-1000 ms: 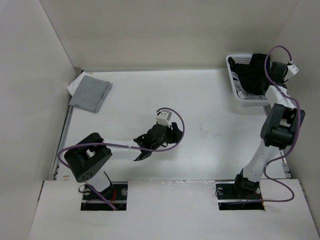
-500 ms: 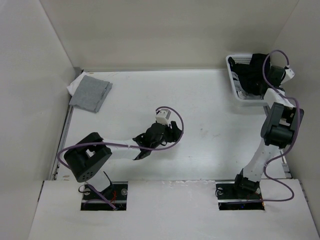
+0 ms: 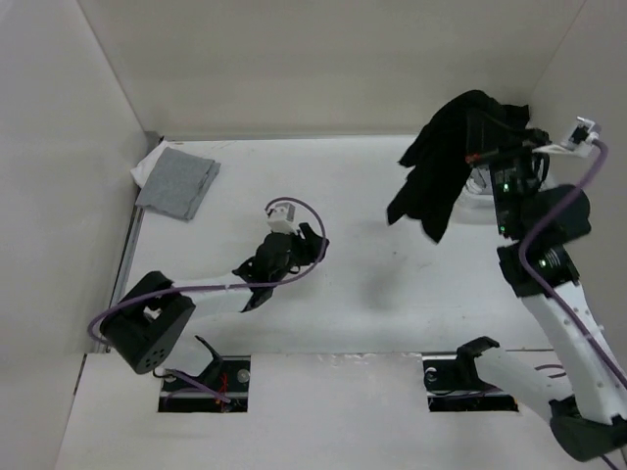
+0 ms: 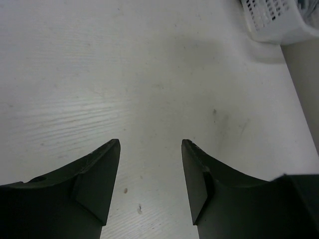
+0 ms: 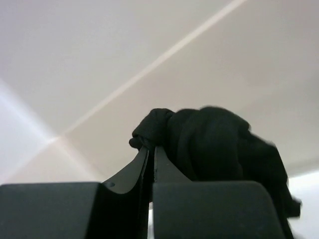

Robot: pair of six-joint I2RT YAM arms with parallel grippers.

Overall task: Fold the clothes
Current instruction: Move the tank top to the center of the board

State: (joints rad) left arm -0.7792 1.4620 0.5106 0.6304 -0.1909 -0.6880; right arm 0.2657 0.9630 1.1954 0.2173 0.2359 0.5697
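A white table (image 3: 323, 176) with a faint wood grain is carrying only a few things. At its far left corner a heathered grey cloth (image 3: 178, 184) is lying folded flat. It is resting partly on a piece of white fabric (image 3: 147, 164), which is peeking out along its left edge. At the far right corner a white slatted basket (image 4: 274, 20) is sitting on the surface, close to the side wall. A soft shadow (image 3: 377, 291) is falling near the middle, and a few small dark specks (image 4: 215, 111) are showing in the paint.
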